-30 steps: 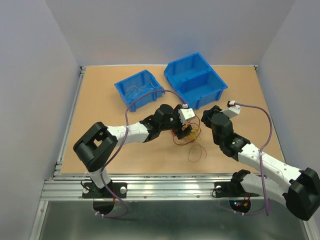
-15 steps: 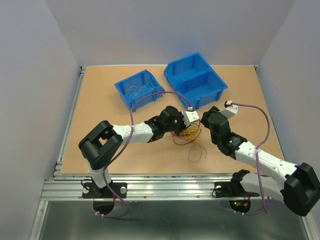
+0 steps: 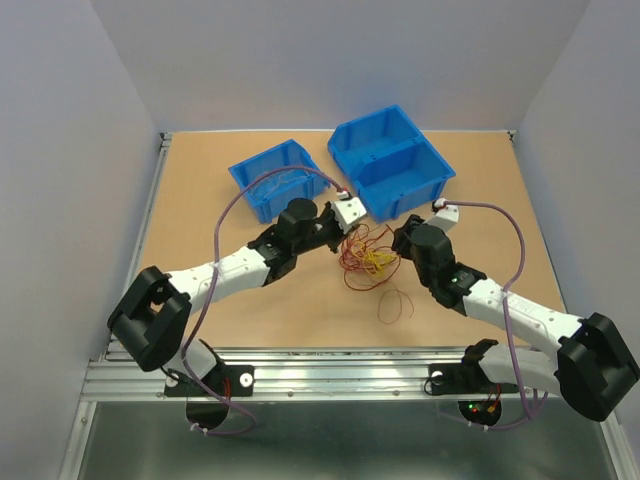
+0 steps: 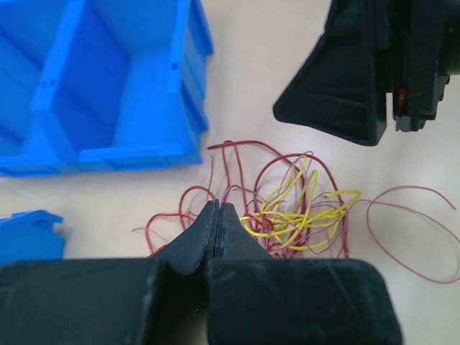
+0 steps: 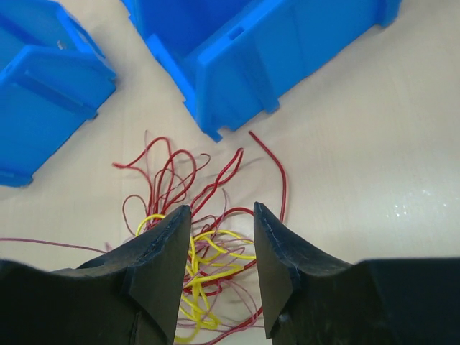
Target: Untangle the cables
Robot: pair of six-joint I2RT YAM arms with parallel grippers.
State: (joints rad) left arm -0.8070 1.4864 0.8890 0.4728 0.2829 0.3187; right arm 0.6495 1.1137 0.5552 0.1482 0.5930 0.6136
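The tan table (image 3: 200, 220) carries 2 blue bins (image 3: 278, 178) (image 3: 392, 160), tangled red-and-yellow cables (image 3: 367, 258) and 1 thin dark pink loop (image 3: 395, 305) running out of them.

The cables (image 3: 365, 258) are red, dark pink and yellow; the bins (image 3: 290, 198) blue, the table (image 3: 190, 200) tan.

Tabletop: flat light tan wooden board (image 3: 200, 200), matt, smooth, filling the middle of the overhead view; a faint wet-looking sheen on it in the right wrist view.
Back wall: plain pale grey panel (image 3: 330, 60), unmarked; meets the table's far edge.
Left wall: plain pale grey panel (image 3: 60, 200), slightly shaded.
Right wall: plain pale grey panel (image 3: 590, 150), same finish.
Near-edge frame: silver slotted aluminium rail (image 3: 330, 378), running the table's full width.
Left-edge frame: narrower silver aluminium rail (image 3: 140, 240), along the board's side.
Below the frame: dull grey metal surface (image 3: 330, 450).
Light: even, diffuse; shadows soft.
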